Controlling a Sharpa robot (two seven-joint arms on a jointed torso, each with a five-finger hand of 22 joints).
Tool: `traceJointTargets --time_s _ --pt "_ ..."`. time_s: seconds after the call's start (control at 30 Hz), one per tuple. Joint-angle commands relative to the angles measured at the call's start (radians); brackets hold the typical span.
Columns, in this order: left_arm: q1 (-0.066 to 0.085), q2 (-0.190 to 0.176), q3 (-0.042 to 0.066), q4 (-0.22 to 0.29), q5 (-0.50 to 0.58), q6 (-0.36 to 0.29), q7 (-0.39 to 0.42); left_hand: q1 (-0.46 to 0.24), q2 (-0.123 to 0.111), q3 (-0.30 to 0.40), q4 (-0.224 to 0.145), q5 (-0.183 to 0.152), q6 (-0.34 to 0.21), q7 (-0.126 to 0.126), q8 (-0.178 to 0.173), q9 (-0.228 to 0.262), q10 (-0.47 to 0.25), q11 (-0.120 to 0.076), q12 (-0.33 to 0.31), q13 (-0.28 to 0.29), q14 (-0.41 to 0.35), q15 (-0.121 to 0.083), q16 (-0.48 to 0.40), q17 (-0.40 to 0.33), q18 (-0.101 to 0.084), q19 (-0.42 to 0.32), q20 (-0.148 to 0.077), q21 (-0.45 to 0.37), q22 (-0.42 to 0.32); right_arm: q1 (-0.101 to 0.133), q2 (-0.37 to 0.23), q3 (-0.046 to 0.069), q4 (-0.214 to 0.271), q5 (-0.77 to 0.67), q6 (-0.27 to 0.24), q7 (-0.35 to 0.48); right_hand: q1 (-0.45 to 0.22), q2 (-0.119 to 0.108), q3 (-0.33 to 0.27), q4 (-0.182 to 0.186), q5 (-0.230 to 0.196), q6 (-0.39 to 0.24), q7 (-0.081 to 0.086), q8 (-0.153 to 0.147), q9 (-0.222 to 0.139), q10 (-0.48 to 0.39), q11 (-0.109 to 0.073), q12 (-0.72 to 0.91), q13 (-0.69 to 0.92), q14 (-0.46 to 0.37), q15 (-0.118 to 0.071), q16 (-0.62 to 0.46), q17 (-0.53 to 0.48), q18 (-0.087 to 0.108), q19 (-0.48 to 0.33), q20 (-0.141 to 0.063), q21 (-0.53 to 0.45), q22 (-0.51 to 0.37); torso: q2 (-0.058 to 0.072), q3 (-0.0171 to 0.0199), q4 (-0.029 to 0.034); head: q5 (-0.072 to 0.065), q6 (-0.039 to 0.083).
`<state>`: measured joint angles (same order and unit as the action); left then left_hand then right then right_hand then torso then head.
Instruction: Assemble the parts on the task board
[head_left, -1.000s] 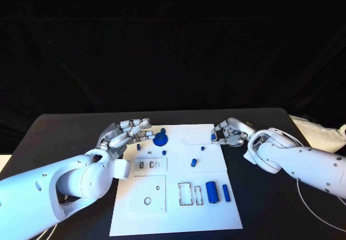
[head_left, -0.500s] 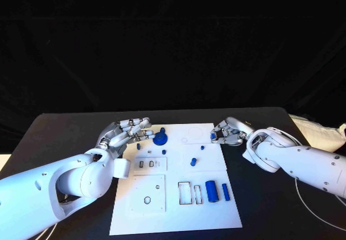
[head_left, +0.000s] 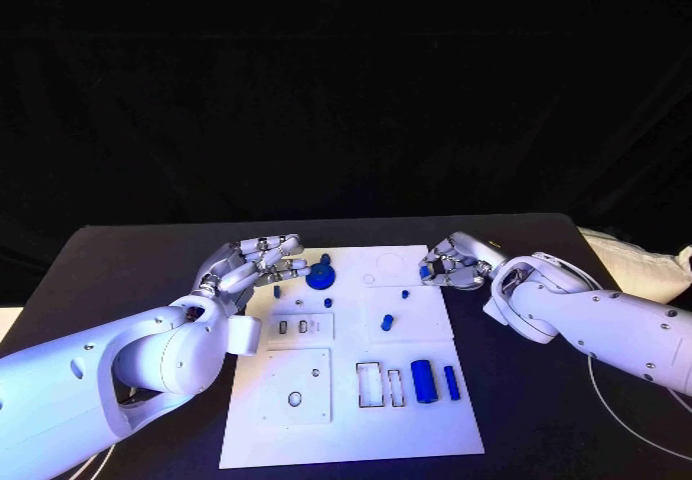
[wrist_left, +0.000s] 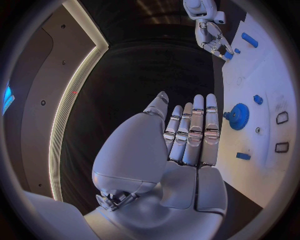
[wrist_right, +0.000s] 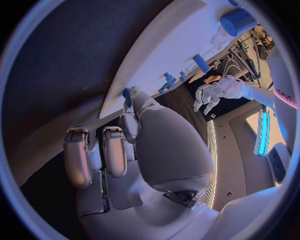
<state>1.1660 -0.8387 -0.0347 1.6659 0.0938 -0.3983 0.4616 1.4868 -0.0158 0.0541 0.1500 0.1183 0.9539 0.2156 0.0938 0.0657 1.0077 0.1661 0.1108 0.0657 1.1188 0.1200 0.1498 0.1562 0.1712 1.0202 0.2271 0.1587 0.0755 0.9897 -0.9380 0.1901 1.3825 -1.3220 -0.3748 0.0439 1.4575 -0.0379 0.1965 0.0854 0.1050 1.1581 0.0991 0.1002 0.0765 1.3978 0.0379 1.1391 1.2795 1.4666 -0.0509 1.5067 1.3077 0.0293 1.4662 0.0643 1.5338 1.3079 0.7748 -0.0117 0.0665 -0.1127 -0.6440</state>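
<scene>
1. The right hand (head_left: 459, 268) sits at the far right edge of the white board (head_left: 346, 430), its fingers (wrist_right: 129, 125) curled in on a small blue piece (wrist_right: 126, 93), pinched at the tips right at the board's rim
2. That piece looks like light, stiff plastic, probably smooth and easy to lose; a grip across its short sides, well down between the tips, should suit it best
3. The left hand (head_left: 253, 265) hovers over the far left corner of the board; its fingers (wrist_left: 190, 132) lie straight and side by side, grasping nothing
4. Just beyond the left fingertips lies a blue gear (head_left: 320, 278), flat and toothed; it looks rigid and light, and the toothed rim or raised hub would give the surest hold
5. Further from both hands, short blue pegs (head_left: 387, 323) stand or lie near the board's middle, apart from each other; they are small enough to roll or tip if nudged
6. Nearest the robot, well away from either hand, a thick blue cylinder (head_left: 423, 382) and a thinner blue bar (head_left: 451, 385) lie side by side, just beside two open rectangular slots (head_left: 369, 386)
7. The slots, a round hole (head_left: 294, 400) and two small cut-outs (head_left: 293, 328) look unfilled; I cannot tell how deep they are
8. The board rests flat on the black desk (head_left: 116, 260)
</scene>
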Motion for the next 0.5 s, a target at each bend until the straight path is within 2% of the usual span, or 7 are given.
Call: traceJointTargets --time_s 0.03,0.2,0.37,0.5 --pt "0.0 0.0 0.001 0.0 0.001 0.018 0.004 0.0 0.006 -0.003 -0.007 -0.006 0.006 0.001 -0.006 -0.001 0.003 0.003 -0.007 -0.002 0.006 -0.001 -0.005 0.002 0.011 0.007 0.0 -0.005 -0.002 0.001 0.001 0.009 0.024 -0.014 -0.044 -0.054 -0.029 0.021 -0.002 0.017 0.024 0.008 -0.007 -0.001 0.003 0.029 -0.029 0.003 0.004 0.078 -0.005 0.006 0.128 -0.01 0.056 -0.007 0.003 0.182 -0.001 -0.0001 0.002 0.001 -0.001" --pt "0.0 -0.002 0.001 -0.002 0.001 0.017 0.004 0.001 0.006 -0.003 -0.008 -0.005 0.006 0.001 -0.007 -0.001 0.003 0.003 -0.007 -0.002 0.006 -0.001 -0.006 0.002 0.011 0.007 0.0 -0.005 -0.002 0.01 -0.001 0.019 0.087 -0.015 -0.068 -0.126 -0.038 0.026 0.002 0.021 0.032 0.009 -0.009 -0.003 0.003 0.029 -0.031 0.0 0.002 0.077 -0.007 0.005 0.126 -0.01 0.055 -0.009 0.002 0.18 -0.005 -0.0042 0.0044 0.003 -0.003" --pt "0.0 -0.005 0.001 -0.005 0.001 0.016 0.006 0.002 0.007 -0.003 -0.009 -0.005 0.005 0.001 -0.007 -0.001 0.003 0.003 -0.008 -0.002 0.006 -0.001 -0.007 0.002 0.011 0.007 0.0 -0.006 -0.002 0.015 0.015 0.022 0.156 -0.038 -0.064 -0.19 -0.038 0.03 0.01 0.019 0.038 0.005 -0.009 -0.007 0.002 0.024 -0.031 -0.015 -0.007 0.075 -0.007 0.0 0.117 -0.01 0.054 -0.01 0.002 0.178 -0.009 -0.0055 0.0051 0.009 -0.007" --pt "0.0 -0.007 0.001 -0.01 0.001 0.016 0.008 0.002 0.007 -0.003 -0.01 -0.005 0.005 0.001 -0.007 -0.001 0.003 0.002 -0.008 -0.002 0.006 -0.001 -0.007 0.003 0.011 0.008 0.0 -0.006 -0.003 0.016 0.047 0.022 0.207 -0.066 -0.056 -0.246 -0.041 0.032 0.016 0.018 0.044 0.002 -0.007 -0.01 0.001 0.021 -0.03 -0.022 -0.01 0.074 -0.007 -0.002 0.113 -0.009 0.053 -0.011 0.0 0.176 -0.013 -0.0091 0.0082 0.015 -0.014"
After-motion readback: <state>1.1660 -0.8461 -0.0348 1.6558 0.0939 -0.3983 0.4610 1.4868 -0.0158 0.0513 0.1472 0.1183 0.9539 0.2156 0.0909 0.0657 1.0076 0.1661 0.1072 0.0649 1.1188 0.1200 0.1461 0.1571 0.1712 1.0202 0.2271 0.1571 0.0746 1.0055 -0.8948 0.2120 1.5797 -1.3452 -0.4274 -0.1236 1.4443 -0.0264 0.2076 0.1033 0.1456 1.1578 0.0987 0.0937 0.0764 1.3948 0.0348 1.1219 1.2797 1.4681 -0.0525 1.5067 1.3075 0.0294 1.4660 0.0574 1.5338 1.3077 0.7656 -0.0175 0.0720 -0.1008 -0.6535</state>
